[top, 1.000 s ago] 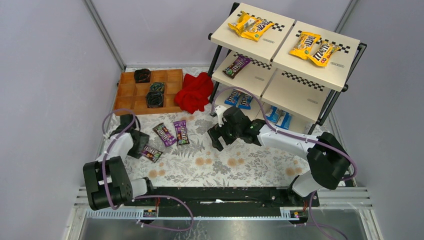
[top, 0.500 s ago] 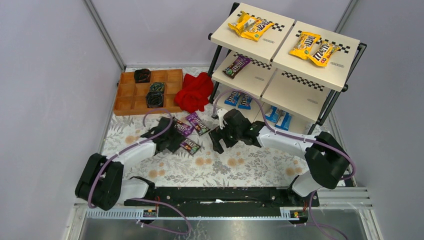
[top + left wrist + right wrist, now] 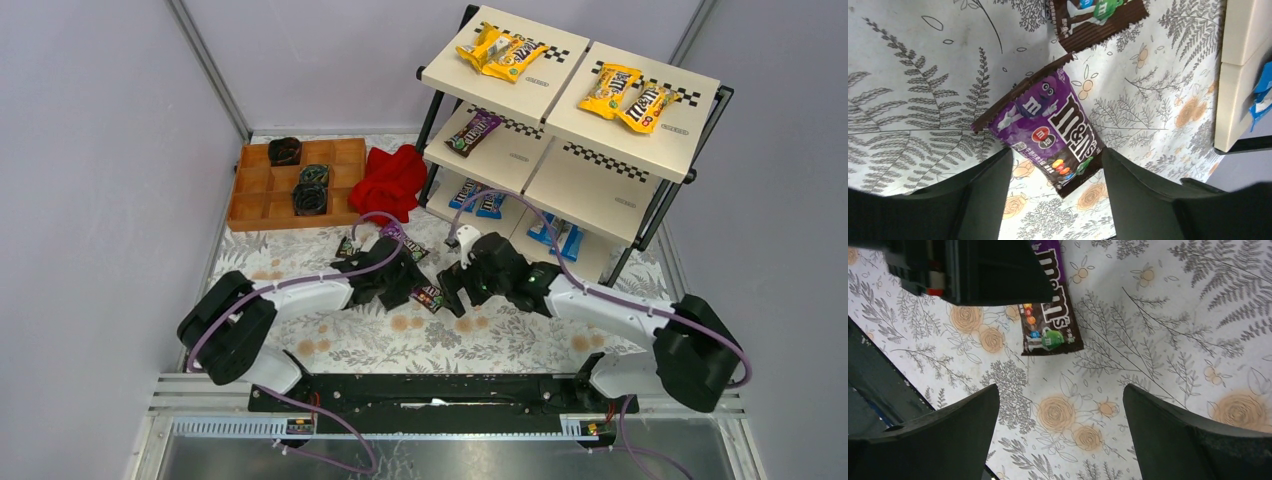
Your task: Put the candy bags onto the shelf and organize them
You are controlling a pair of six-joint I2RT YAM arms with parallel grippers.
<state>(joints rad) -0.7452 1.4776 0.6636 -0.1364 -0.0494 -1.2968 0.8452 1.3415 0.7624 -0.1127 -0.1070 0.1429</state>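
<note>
Now farther right than before, left tool [image 3: 1055, 200] spread wide around purple candy bag [image 3: 1048, 132], right tool [image 3: 1058, 440] also spread.

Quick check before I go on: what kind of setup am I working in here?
Most likely a walled lab test cell staged as a mock shop: plain grey walls enclose a table under a floral cloth, with a small display shelf stocked with candy bags.

We cannot see the far half of the purple candy bag [image 3: 1050, 315] in the right wrist view; the left gripper [image 3: 978, 270] covers it. Beside that bag, in the left wrist view, a brown bag [image 3: 1095, 17] and the shelf [image 3: 1240, 75] run off the picture's edge.
</note>
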